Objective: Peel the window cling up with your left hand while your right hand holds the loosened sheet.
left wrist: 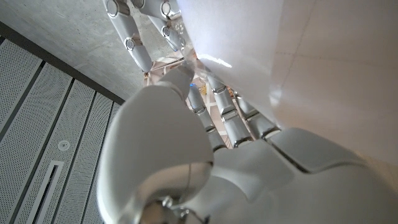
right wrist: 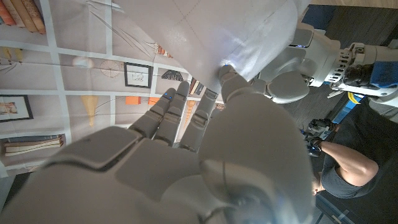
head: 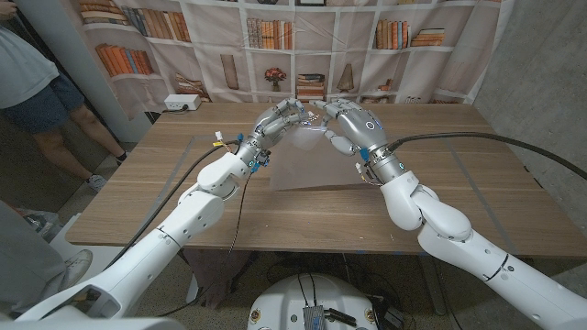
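Observation:
The window cling (head: 310, 163) is a clear, faintly milky sheet lifted off the wooden table (head: 183, 183) at its middle, with its lower edge still on the wood. My left hand (head: 280, 119) is raised and part open at the sheet's upper edge on its left side. My right hand (head: 353, 124) holds the upper edge just beside it, fingers curled over it. In the left wrist view my left hand (left wrist: 236, 155) lies against the cling (left wrist: 311, 62), with the right hand's fingers (left wrist: 134, 37) beyond. In the right wrist view my right hand (right wrist: 186, 155) grips the cling (right wrist: 205, 31).
A white box (head: 181, 103) sits at the table's far left edge. A person (head: 32, 92) stands left of the table and another person's leg (head: 18, 252) shows nearer. A bookshelf-print backdrop (head: 275, 37) hangs behind. Black cables (head: 477, 139) run along both arms.

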You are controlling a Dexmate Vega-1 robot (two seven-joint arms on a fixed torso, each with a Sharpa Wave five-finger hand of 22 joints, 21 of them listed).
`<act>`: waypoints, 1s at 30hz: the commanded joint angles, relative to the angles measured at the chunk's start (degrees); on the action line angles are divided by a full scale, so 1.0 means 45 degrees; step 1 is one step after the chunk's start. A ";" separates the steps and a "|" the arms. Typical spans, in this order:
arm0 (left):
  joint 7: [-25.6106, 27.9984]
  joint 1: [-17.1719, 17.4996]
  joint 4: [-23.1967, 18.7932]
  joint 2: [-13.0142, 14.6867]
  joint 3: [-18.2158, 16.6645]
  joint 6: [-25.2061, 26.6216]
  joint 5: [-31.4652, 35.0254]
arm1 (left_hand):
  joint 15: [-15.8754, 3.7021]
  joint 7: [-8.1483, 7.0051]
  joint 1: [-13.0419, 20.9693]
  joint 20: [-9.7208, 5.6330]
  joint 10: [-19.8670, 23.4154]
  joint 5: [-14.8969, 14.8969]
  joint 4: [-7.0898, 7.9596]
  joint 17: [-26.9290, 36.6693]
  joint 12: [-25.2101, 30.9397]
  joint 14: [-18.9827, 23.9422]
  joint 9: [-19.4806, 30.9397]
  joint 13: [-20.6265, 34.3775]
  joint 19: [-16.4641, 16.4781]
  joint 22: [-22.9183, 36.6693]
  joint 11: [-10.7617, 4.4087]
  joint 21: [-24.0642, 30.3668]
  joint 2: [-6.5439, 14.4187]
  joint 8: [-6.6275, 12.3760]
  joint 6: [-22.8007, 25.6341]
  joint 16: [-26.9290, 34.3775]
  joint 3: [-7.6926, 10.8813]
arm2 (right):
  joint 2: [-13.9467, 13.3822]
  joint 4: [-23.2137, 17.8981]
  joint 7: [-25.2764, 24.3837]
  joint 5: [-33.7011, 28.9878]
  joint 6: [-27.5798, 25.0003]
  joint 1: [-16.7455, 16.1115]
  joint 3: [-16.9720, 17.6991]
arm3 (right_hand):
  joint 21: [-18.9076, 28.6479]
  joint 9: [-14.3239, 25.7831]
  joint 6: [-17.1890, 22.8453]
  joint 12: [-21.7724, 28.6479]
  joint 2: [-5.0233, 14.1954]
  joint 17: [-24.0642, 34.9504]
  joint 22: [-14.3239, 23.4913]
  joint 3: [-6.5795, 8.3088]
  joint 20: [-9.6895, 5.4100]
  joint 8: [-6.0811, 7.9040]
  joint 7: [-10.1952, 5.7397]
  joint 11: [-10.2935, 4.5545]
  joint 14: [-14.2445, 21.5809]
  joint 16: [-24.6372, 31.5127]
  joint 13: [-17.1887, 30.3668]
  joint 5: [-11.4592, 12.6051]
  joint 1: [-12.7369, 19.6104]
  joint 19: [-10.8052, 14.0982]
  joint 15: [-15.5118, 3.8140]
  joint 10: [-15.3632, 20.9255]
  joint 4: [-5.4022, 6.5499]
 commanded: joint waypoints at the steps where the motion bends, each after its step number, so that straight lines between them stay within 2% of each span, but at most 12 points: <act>1: -0.0208 -0.0322 0.0267 -0.0065 0.0119 0.0082 0.0045 | -0.2045 0.0018 0.0886 -0.0370 0.0147 0.0502 -0.0035 0.0329 0.0236 0.0519 0.0672 0.0412 -0.0241 0.0228 0.0016 0.0851 -0.0088 0.0417 0.0057 -0.0290 0.0218 | 0.0037 0.0142 -0.0105 0.0041 0.0069 0.0134 -0.0038 | 0.0054 0.0070 0.0148 0.0044 0.0017 0.0031 0.0030 -0.0008 -0.0610 0.0078 -0.0007 -0.0552 0.0143 0.0090 0.0415 -0.0054 0.0174 0.0131 -0.2492 0.0620 -0.0049; 3: -0.0308 -0.0285 0.0517 -0.0365 0.0119 -0.0335 -0.0050 | -0.1987 0.0131 0.1089 -0.0410 0.0175 0.0754 0.0016 0.0514 0.0295 0.0606 0.0779 0.0523 -0.0280 0.0174 0.0059 0.1109 -0.0173 0.0520 0.0137 -0.0454 0.0222 | 0.0023 0.0158 -0.0110 0.0054 0.0087 0.0149 -0.0036 | 0.0055 0.0071 0.0150 0.0037 0.0015 0.0035 0.0031 -0.0008 -0.0618 0.0074 -0.0023 -0.0554 0.0148 0.0087 0.0412 -0.0061 0.0182 0.0135 -0.2492 0.0615 -0.0051; 7: -0.0442 -0.0317 0.0595 -0.0412 0.0106 -0.0455 -0.0104 | -0.1764 0.0390 0.1641 -0.0469 0.0256 0.1009 -0.0073 0.0791 0.0269 0.0292 0.0916 0.0440 -0.0268 0.0048 0.0097 0.1235 -0.0092 0.0729 0.0421 -0.0646 0.0413 | 0.0007 0.0228 -0.0165 0.0076 0.0165 0.0208 -0.0037 | 0.0056 0.0072 0.0166 0.0039 0.0019 0.0043 0.0032 -0.0008 -0.0627 0.0075 -0.0036 -0.0554 0.0161 0.0086 0.0417 -0.0071 0.0189 0.0141 -0.2492 0.0619 -0.0050; 13: 0.0275 -0.0001 0.0417 -0.0702 -0.0055 -0.0792 0.0029 | -0.1552 0.0424 0.1924 -0.0399 0.0228 0.1096 0.0022 0.1142 0.0288 -0.0075 0.1013 0.0442 -0.0157 -0.0153 0.0045 0.1247 -0.0051 0.0820 0.0451 -0.0838 0.0527 | -0.0077 0.0179 -0.0050 0.0067 0.0126 0.0258 0.0026 | 0.0068 0.0074 0.0216 0.0042 0.0029 0.0057 0.0033 -0.0006 -0.0663 0.0085 -0.0049 -0.0552 0.0193 0.0091 0.0427 -0.0083 0.0198 0.0178 -0.2494 0.0624 -0.0045; 18: 0.0252 0.0055 0.0514 -0.0609 -0.0145 -0.1108 0.0250 | -0.1573 0.0451 0.1992 -0.0418 0.0294 0.1144 0.0089 0.1377 0.0303 -0.0159 0.0950 0.0399 -0.0146 -0.0244 0.0014 0.1219 -0.0034 0.0875 0.0674 -0.0911 0.0565 | -0.0148 -0.0118 0.0287 -0.0053 -0.0122 0.0227 0.0072 | 0.0080 0.0075 0.0224 0.0040 0.0032 0.0071 0.0034 -0.0006 -0.0672 0.0078 -0.0039 -0.0548 0.0233 0.0098 0.0431 -0.0094 0.0206 0.0212 -0.2496 0.0625 -0.0043; 20: -0.0179 0.0051 0.0755 -0.0580 -0.0224 -0.1304 -0.0032 | -0.1570 0.0453 0.2028 -0.0430 0.0368 0.1161 0.0088 0.1469 0.0311 -0.0148 0.0910 0.0354 -0.0148 -0.0263 0.0012 0.1230 -0.0069 0.0895 0.0784 -0.0944 0.0570 | -0.0102 -0.0162 0.0358 -0.0209 -0.0267 0.0235 0.0022 | 0.0082 0.0075 0.0230 0.0036 0.0032 0.0074 0.0034 -0.0006 -0.0673 0.0078 -0.0038 -0.0548 0.0241 0.0100 0.0429 -0.0097 0.0208 0.0218 -0.2497 0.0622 -0.0043; 27: -0.0082 0.0626 0.0560 -0.0445 -0.0580 -0.1716 -0.0256 | -0.1559 0.0739 0.2041 -0.0489 0.0699 0.1274 0.0113 0.1581 0.0323 0.0143 0.0394 0.0141 -0.0097 -0.0320 0.0013 0.1184 -0.0193 0.0837 0.1501 -0.1126 0.0715 | 0.0160 -0.0497 0.0824 -0.0671 -0.0796 0.0292 -0.0262 | 0.0088 0.0076 0.0235 0.0035 0.0025 0.0084 0.0035 -0.0005 -0.0666 0.0071 -0.0049 -0.0548 0.0271 0.0101 0.0433 -0.0107 0.0222 0.0238 -0.2498 0.0624 -0.0049; 30: 0.0015 0.0860 0.0423 -0.0336 -0.0738 -0.1809 -0.0303 | -0.1566 0.0750 0.2035 -0.0519 0.0776 0.1315 0.0117 0.1605 0.0343 0.0227 0.0331 0.0118 -0.0079 -0.0319 0.0013 0.1195 -0.0253 0.0817 0.1561 -0.1204 0.0755 | 0.0246 -0.0579 0.1028 -0.0842 -0.0906 0.0392 -0.0380 | 0.0090 0.0077 0.0240 0.0030 0.0024 0.0089 0.0035 -0.0005 -0.0663 0.0069 -0.0038 -0.0548 0.0283 0.0102 0.0430 -0.0111 0.0227 0.0244 -0.2498 0.0621 -0.0050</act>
